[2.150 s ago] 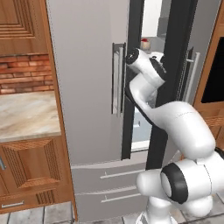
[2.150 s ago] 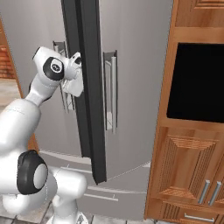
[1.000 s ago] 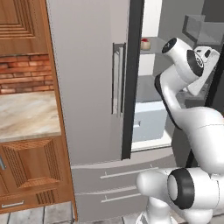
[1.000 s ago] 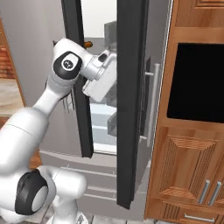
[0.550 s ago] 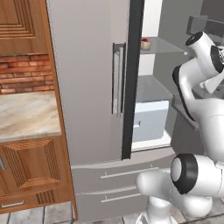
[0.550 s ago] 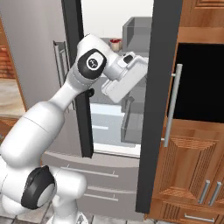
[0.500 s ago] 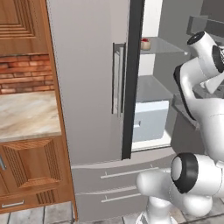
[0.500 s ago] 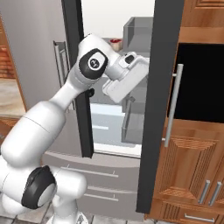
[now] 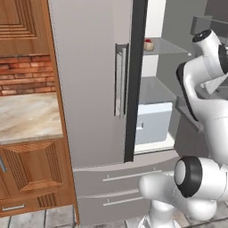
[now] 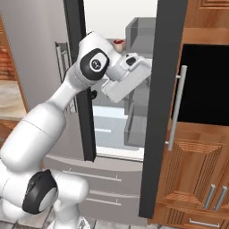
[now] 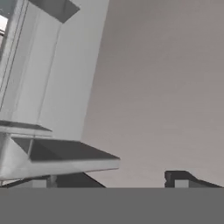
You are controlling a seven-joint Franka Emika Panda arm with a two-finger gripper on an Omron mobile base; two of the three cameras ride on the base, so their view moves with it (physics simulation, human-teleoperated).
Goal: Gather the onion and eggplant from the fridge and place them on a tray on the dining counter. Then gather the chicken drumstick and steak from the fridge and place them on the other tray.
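fridge point(image 9: 89, 89): I see its right door swung wide open, left door shut | small red-topped item point(image 9: 148, 44): on a shelf inside, at 12 o'clock | white drawer point(image 9: 153, 122): lower down | gripper point(image 11: 113, 181): fingers spread apart, holding nothing, beside the door bins point(image 11: 52, 155)

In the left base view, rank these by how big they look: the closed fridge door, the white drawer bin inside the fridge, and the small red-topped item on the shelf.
Largest to smallest, as they appear:
1. Closed fridge door
2. White drawer bin
3. Small red-topped item, tiny on the upper shelf

The door is also nearest the camera, which exaggerates its lead.
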